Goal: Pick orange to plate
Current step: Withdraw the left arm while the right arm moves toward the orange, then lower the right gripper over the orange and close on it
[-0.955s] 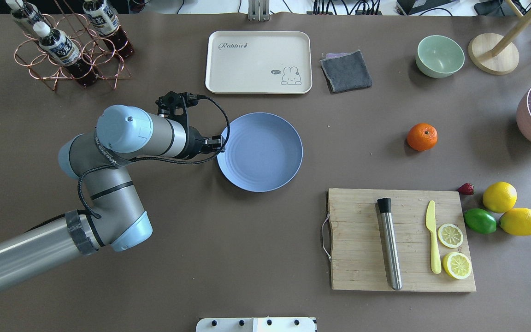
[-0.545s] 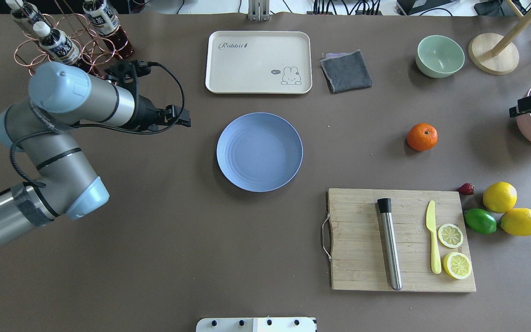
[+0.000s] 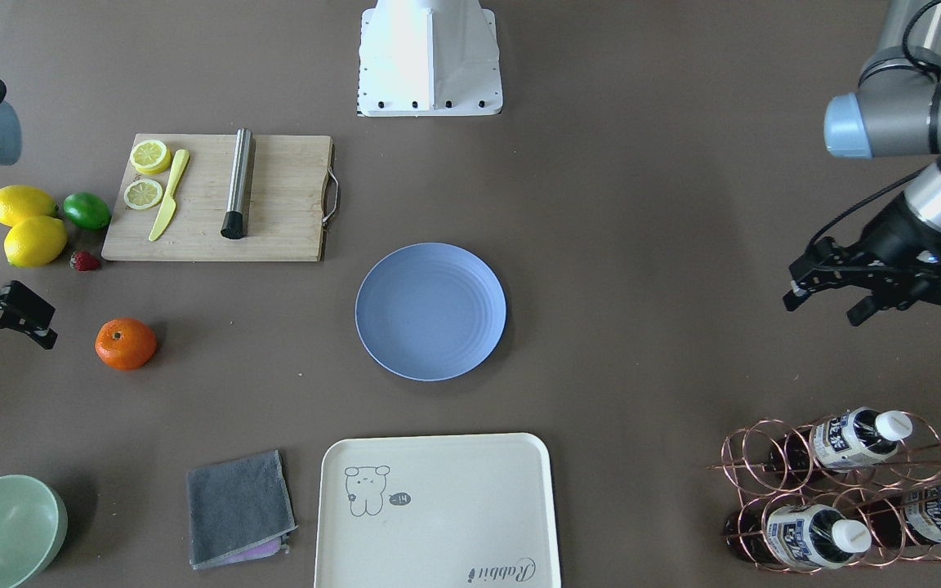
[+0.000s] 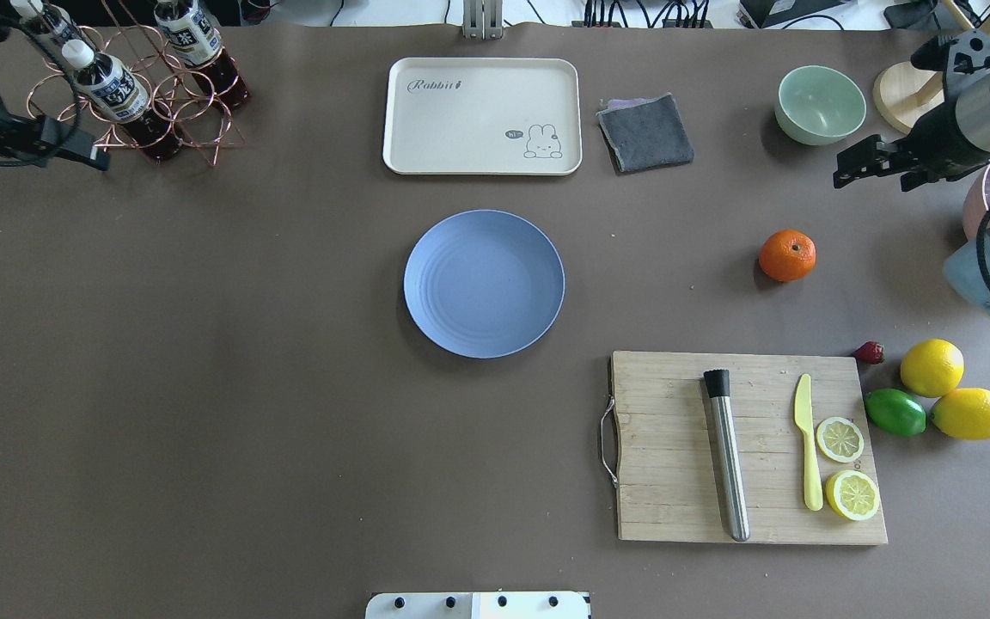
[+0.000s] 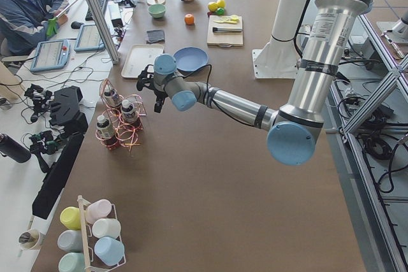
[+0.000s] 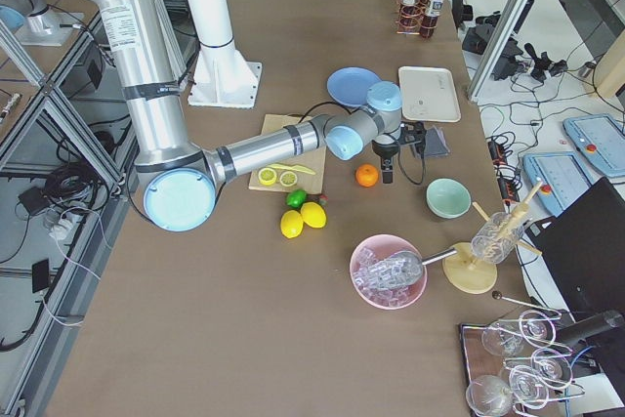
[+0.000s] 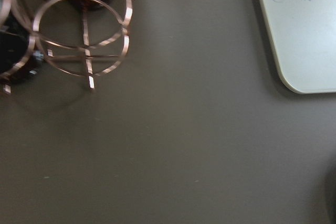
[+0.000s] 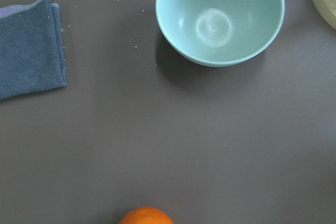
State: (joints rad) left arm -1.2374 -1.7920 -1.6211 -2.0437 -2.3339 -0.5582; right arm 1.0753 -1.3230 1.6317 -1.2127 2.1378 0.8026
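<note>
- The right claw point(image 4: 871, 172) hangs above the bench point(image 4: 289, 430) with its fingers apart and nothing between them. It is on the far side of the orange point(image 4: 787, 255) from the robot, between the orange and the green bowl point(image 4: 820, 105).
- The orange sits on bare bench near this claw but not under it. The right wrist view shows only its top at the lower edge.
- A wooden cutting board point(image 4: 675, 481) lies on the robot's side of the orange. Two lemons point(image 4: 931, 367) and a lime point(image 4: 895, 412) lie nearby.
- The plate point(image 4: 484, 284) lies flat, well apart from the orange, to its left.
- The left claw point(image 3: 820, 310), fingers also apart, hovers far beyond the plate from the orange, beside a copper bottle rack point(image 7: 86, 56).
</note>
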